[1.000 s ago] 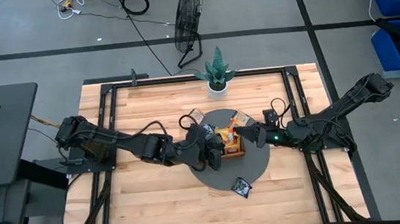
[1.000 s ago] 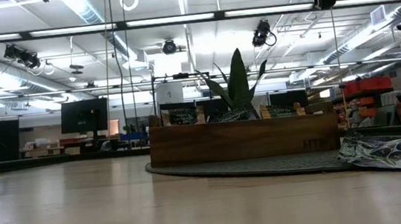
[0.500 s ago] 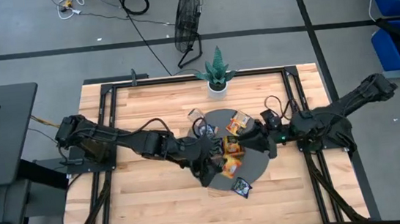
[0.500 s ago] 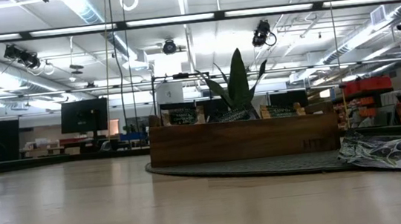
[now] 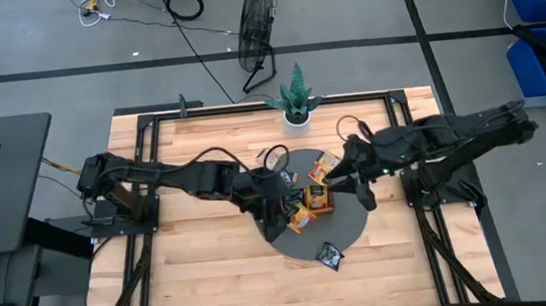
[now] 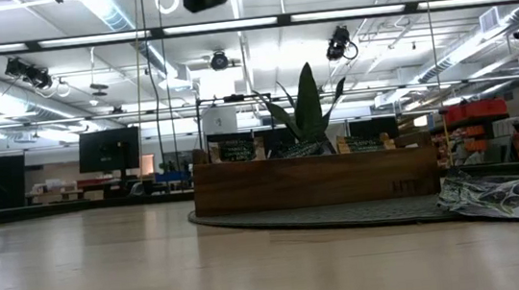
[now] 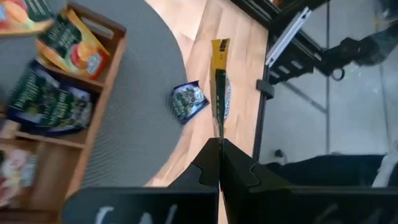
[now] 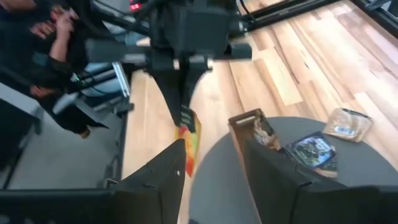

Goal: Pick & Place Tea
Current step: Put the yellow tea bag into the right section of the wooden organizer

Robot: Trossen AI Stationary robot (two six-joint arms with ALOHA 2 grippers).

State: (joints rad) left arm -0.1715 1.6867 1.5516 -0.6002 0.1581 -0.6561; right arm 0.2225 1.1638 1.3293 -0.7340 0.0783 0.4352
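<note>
Over the round grey mat (image 5: pixel 346 228) at the middle of the wooden desk (image 5: pixel 205 280), both arms meet above a brown wooden tray (image 5: pixel 315 197). Its compartments hold several tea sachets (image 7: pixel 53 102), dark blue and orange-yellow ones among them.

From the left, the left gripper (image 5: pixel 287 210) hangs above the mat's near-left part, just beside the tray. In its wrist view the jaws are closed tight on an orange-yellow sachet (image 7: pixel 219 81), seen edge-on and standing out straight past the fingertips. The right wrist view shows the same sachet (image 8: pixel 188 138) hanging below the closed dark fingers (image 8: pixel 180 87) of the left arm.

From the right, the right gripper (image 5: pixel 359 187) sits above the mat's right side, near the tray's right end. Its jaws stand apart, with nothing between them.

A dark blue sachet (image 5: pixel 330 255) lies loose at the mat's near edge, partly on the bare wood, well apart from both grippers. At least three more loose sachets lie on the mat's far part: a pale one (image 8: pixel 348 122), a dark blue one, and an orange one (image 5: pixel 327 163) that may touch the tray, though the overhead view is too coarse to tell.

A potted plant (image 5: pixel 295 99) stands at the desk's far edge. Beyond the desk, a person's hands (image 8: pixel 56 28) show in the right wrist view.
</note>
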